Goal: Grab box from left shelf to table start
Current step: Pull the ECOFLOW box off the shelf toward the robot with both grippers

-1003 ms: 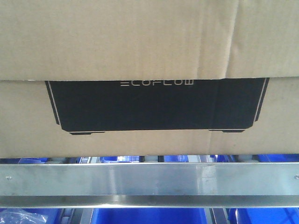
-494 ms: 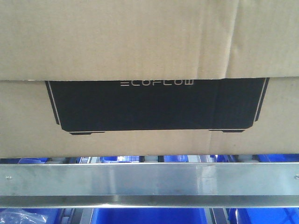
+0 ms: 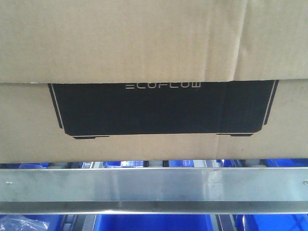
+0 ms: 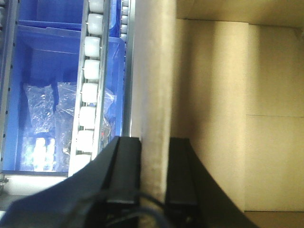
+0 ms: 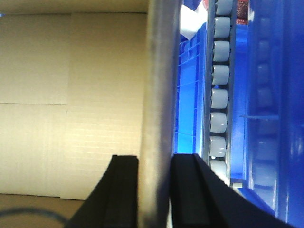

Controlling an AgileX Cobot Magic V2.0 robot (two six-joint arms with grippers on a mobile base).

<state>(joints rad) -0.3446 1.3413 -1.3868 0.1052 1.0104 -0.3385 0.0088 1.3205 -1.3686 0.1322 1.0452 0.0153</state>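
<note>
box (image 3: 154,53) walls pinched by l hand (image 4: 154,143) & r hand (image 5: 154,161), blue bin (image 4: 50,57) w/ plastic bags (image 4: 42,107)

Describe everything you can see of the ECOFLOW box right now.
The box is a brown corrugated cardboard carton filling the front view, open, its interior bare where visible. Its side carries a black panel with pale ECOFLOW lettering. Its lower edge shows just above the shelf's steel rail. The left hand and right hand each clamp one side wall, one finger inside, one outside.
</note>
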